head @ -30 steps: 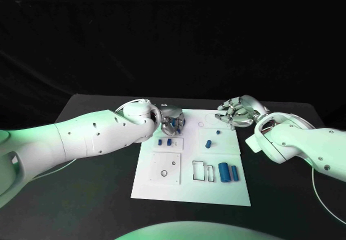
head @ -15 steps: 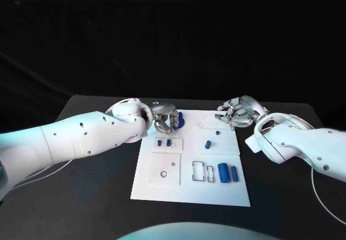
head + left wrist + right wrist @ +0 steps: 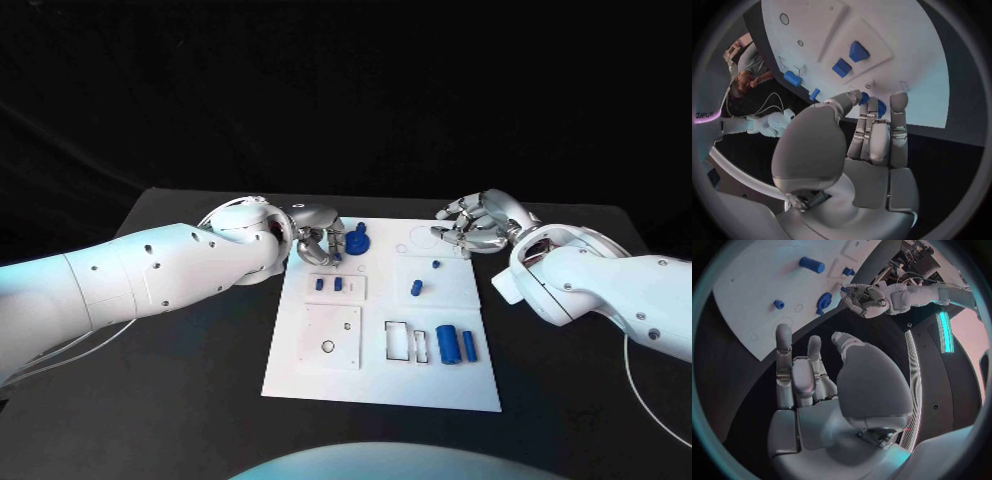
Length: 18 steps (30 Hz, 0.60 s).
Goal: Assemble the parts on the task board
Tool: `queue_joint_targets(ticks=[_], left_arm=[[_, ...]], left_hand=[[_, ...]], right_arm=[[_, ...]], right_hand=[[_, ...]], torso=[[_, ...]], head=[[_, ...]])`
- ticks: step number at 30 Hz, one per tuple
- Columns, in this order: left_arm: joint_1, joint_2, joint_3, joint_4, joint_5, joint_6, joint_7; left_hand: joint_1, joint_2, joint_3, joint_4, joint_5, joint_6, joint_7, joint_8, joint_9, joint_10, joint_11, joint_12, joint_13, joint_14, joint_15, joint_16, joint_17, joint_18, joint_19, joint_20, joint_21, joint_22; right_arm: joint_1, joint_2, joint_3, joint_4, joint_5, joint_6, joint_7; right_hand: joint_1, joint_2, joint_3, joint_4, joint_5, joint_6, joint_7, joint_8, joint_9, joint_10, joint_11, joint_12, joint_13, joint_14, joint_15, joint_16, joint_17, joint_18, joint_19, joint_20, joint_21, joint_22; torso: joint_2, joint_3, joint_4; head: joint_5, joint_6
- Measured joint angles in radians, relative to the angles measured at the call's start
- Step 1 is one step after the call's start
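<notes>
Head view: white task board (image 3: pixel 382 385) flat on the black counter (image 3: pixel 173 350), no legible writing.
Left robot hand (image 3: pixel 319 244) hangs at the board's far left corner, fingers loosely apart, grasping a small blue part at its fingertips; a rounded blue part (image 3: pixel 356 240) lies just beside it. Right robot hand (image 3: pixel 476 224), fingers curled in, empty. Blue cylinders (image 3: pixel 456 343) lie near slots; smaller parts hard to make out.

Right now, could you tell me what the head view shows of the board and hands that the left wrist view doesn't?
Head view alone: the whole task board, the two long blue cylinders near its front right, and the right hand over the far right corner. Left wrist view alone: the left hand's palm side, fingers bent and holding a small blue part. Both: the left hand, the blue part beside it, and the two small blue blocks.
</notes>
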Motion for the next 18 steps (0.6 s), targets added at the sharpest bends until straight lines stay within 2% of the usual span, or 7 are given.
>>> queue_joint_targets(ticks=[18], left_arm=[[-0.004,-0.012,0.000,0.000,0.004,0.027,-0.005]], left_hand=[[-0.004,-0.004,0.000,0.000,0.000,0.000,0.000,-0.005,0.001,0.000,0.000,0.000,-0.001,0.000,0.000,0.000,-0.001,0.000,0.000,0.000,-0.005,0.000]], right_arm=[[0.000,0.000,0.000,0.000,0.000,0.000,0.000]], right_hand=[[0.000,0.000,0.000,0.000,0.000,0.003,-0.001,0.000,0.001,0.002,-0.001,0.000,0.000,0.000,0.000,0.000,-0.002,0.000,0.000,0.000,0.000,0.000]], torso=[[0.001,0.0004,-0.0006]], head=[[0.004,-0.004]])
